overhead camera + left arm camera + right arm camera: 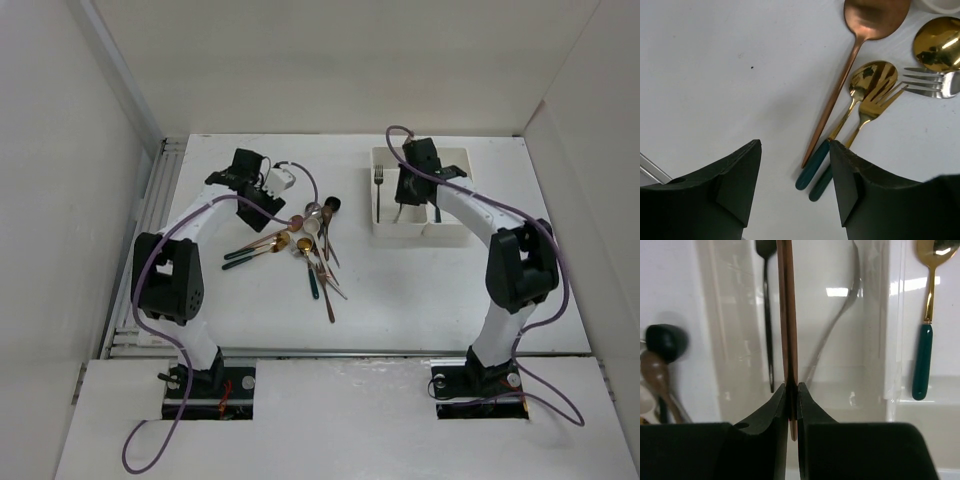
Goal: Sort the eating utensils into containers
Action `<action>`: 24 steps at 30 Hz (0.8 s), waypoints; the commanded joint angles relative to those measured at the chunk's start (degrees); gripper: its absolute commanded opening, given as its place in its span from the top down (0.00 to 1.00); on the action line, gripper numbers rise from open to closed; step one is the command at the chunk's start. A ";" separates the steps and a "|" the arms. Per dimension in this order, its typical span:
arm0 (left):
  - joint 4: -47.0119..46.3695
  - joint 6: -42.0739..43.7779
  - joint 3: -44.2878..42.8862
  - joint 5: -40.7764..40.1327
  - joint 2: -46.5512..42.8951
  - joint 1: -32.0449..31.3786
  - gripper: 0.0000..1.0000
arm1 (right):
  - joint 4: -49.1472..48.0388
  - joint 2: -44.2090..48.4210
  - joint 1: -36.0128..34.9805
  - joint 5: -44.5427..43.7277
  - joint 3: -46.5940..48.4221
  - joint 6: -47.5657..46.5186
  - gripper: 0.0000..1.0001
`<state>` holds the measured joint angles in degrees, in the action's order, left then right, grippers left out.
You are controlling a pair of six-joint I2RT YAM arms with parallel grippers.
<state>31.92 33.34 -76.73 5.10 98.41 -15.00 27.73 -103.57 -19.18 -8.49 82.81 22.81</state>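
The utensils lie in a loose pile (300, 250) mid-table. My left gripper (266, 206) is open and empty just left of the pile. In the left wrist view it (795, 187) hangs over the ends of two teal handles (811, 172), which belong to a gold spoon (873, 79) and a gold fork (881, 101). A copper spoon (860, 40) lies beside them. My right gripper (792, 405) is shut on a copper utensil handle (787, 315) over the left compartment of the white bins (455, 232). That compartment holds a black-handled fork (768, 315) and a silver utensil (840, 315). The right one holds a teal-handled gold spoon (925, 340).
A silver fork (935, 82) and another gold spoon (940, 42) lie at the pile's edge. A black spoon (665, 342) and a brown spoon (657, 380) lie on the table left of the bins. White walls surround the table.
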 commanded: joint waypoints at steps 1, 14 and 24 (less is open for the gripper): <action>-1.95 4.63 -0.53 0.34 2.13 -0.02 0.46 | 1.81 -3.38 0.20 -2.23 3.93 -1.88 1.00; -3.45 6.21 2.55 -2.12 8.28 -1.61 0.51 | 3.65 -6.82 0.20 0.14 6.05 -1.89 0.60; -6.26 1.46 1.49 -5.89 14.35 -3.89 0.58 | 2.60 -3.22 0.20 0.67 3.59 -1.89 0.60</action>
<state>26.50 36.80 -74.89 0.97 110.00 -17.69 31.68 -110.45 -18.79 -8.32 87.00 21.15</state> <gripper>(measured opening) 0.421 0.396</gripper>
